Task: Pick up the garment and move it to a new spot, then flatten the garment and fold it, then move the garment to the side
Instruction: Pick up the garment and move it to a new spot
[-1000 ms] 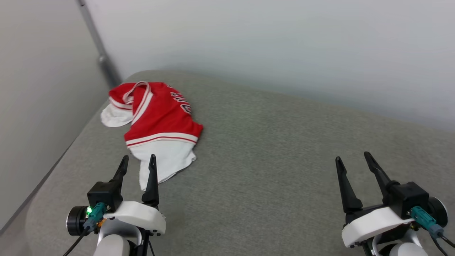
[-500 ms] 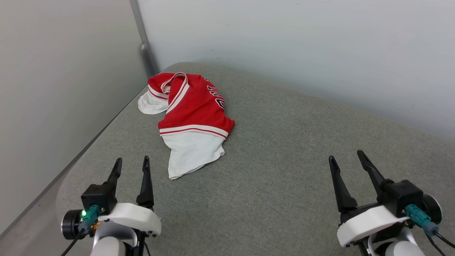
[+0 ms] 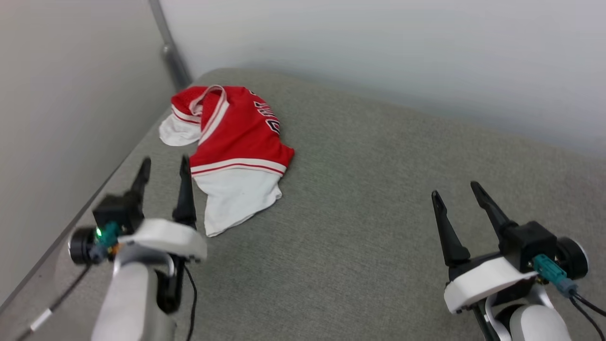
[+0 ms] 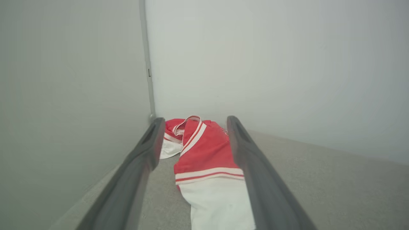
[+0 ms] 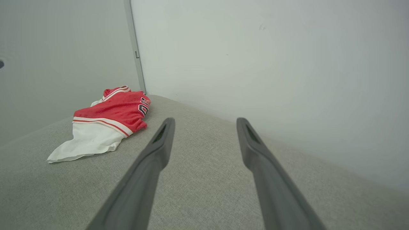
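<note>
Closing in on garment point(image 3: 236, 137) at far-left corner of bench point(image 3: 378, 199) with left gripper point(image 3: 165, 161), wide and empty; right gripper point(image 3: 454, 188) wide, idle. Pick-up pending.

Black block lettering point(image 3: 271, 119) on the red garment point(image 3: 232, 142), ahead and right of the left gripper point(image 3: 165, 160), is cut off by a fold, unreadable

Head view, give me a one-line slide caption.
Crumpled red jersey on a grey table top, left hand open beside it, right hand open farther off.
</note>
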`<state>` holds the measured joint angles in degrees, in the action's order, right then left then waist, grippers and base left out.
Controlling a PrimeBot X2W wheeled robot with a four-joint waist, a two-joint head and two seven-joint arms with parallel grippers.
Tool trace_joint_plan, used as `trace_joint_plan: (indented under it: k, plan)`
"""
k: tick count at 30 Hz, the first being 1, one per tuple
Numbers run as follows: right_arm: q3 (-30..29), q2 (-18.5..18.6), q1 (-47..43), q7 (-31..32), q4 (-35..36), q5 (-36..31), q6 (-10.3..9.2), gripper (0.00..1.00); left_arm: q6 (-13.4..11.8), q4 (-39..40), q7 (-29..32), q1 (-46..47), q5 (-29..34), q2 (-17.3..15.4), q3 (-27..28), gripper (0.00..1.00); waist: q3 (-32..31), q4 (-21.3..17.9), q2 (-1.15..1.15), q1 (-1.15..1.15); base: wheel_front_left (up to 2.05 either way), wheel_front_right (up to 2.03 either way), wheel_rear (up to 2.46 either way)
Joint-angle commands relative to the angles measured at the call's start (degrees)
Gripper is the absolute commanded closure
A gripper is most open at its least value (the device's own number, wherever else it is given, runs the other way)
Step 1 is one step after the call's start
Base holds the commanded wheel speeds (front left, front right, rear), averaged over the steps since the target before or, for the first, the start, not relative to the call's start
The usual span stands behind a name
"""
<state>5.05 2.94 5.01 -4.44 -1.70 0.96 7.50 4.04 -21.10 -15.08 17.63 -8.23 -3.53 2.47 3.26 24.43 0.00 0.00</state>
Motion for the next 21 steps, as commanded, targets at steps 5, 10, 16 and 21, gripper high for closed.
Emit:
trace_joint_plan:
  k: [5, 10, 16, 21]
  plan:
    - [1.0, 0.2, 3.5, 1.3, 2.0, -1.5, -0.02, 0.0, 1.0, -4.0, 2.8, 12.1, -1.3, -3.4, 0.9, 0.0, 7.1, -5.8, 0.0, 0.0, 0.0, 0.0, 0.0]
    - [2.0, 0.8, 7.0, 1.7, 3.6, -1.9, -0.02, 0.0, 2.4, -9.5, 12.7, 23.8, -3.8, -9.3, 1.3, 0.0, 13.5, -10.9, 0.0, 0.0, 0.0, 0.0, 0.0]
    - [2.4, 1.2, 11.3, 0.9, 4.5, -1.7, -0.02, 0.0, 3.3, -16.3, 30.1, 33.2, -9.7, -17.8, 0.9, 0.0, 22.4, -16.6, 0.0, 0.0, 0.0, 0.0, 0.0]
    - [2.1, 0.8, 13.2, -0.7, 3.1, -1.2, -0.02, 0.0, 3.4, -19.3, 42.9, 34.5, -16.5, -23.5, -1.5, 0.0, 26.9, -19.9, 0.0, 0.0, 0.0, 0.0, 0.0]
